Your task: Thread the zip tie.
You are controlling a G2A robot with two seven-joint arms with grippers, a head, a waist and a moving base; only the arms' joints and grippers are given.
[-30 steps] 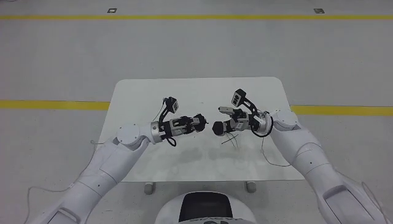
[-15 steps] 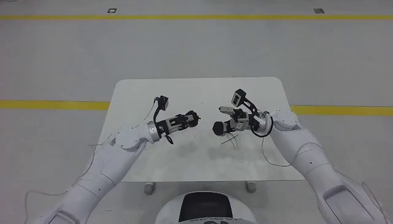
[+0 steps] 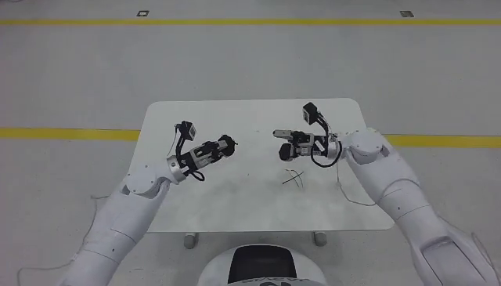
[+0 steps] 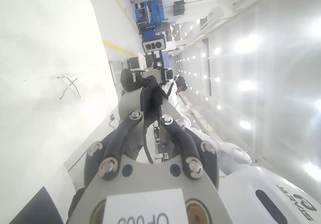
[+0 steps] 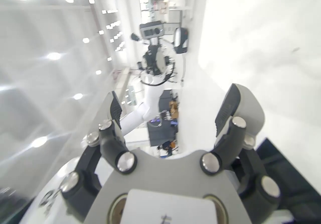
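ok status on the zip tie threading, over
Left gripper shut, right gripper open, both over the white table. Thin dark zip ties lie crossed on the table, ungripped. Nothing between grippers and ties.

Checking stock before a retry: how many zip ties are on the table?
2 that I can make out: zip ties lying crossed over each other on the table, nearer the robot than the right pincer. A third thin one may hide among them.
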